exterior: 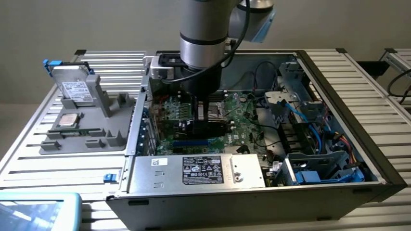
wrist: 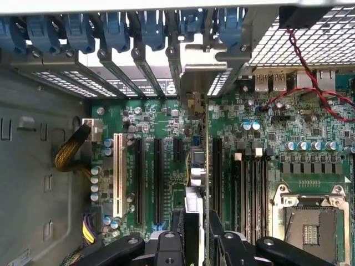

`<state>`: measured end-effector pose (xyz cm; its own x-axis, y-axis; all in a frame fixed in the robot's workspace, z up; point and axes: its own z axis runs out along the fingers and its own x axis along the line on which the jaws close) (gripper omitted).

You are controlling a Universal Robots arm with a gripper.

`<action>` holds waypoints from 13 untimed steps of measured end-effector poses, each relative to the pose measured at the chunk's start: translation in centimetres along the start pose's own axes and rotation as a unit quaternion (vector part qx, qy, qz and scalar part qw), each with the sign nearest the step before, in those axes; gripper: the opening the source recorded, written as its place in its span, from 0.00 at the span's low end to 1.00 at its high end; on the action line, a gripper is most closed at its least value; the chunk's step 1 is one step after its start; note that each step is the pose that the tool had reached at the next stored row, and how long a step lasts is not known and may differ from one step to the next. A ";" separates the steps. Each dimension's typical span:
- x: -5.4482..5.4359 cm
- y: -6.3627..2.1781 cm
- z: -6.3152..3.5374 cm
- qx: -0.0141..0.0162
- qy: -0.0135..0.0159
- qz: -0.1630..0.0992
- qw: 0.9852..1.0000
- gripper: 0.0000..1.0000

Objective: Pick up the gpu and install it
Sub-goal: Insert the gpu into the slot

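Claw [wrist: 197, 237] clamps gpu [wrist: 199, 169] edge-on, btwn its jaws.

The main circuit board [wrist: 166, 127] is green, with black slots and one white slot [wrist: 117, 174]. The clips [wrist: 116, 27] are blue. One twisted wire [wrist: 310, 72] is red and black, and a cable bundle [wrist: 69, 155] is yellow and black. The claw [wrist: 197, 230] is black, and the graphics card [wrist: 206, 166] between its fingers is green-edged. The tabletop [exterior: 359, 82] is silver and ribbed, and the parts tray [exterior: 83, 139] is grey.

Matt metal case [exterior: 244, 209], blk plastic slots [wrist: 138, 177]
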<state>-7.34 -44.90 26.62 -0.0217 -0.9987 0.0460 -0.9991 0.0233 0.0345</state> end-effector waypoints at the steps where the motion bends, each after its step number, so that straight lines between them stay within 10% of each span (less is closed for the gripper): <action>1: 0.1 0.07 0.05 0.000 -0.001 0.000 1.000 0.28; 13: 0.3 0.64 0.49 -0.001 -0.006 0.000 1.000 0.28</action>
<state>-8.00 -45.22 26.17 -0.0225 -0.9992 0.0343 -0.9991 0.0237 0.0365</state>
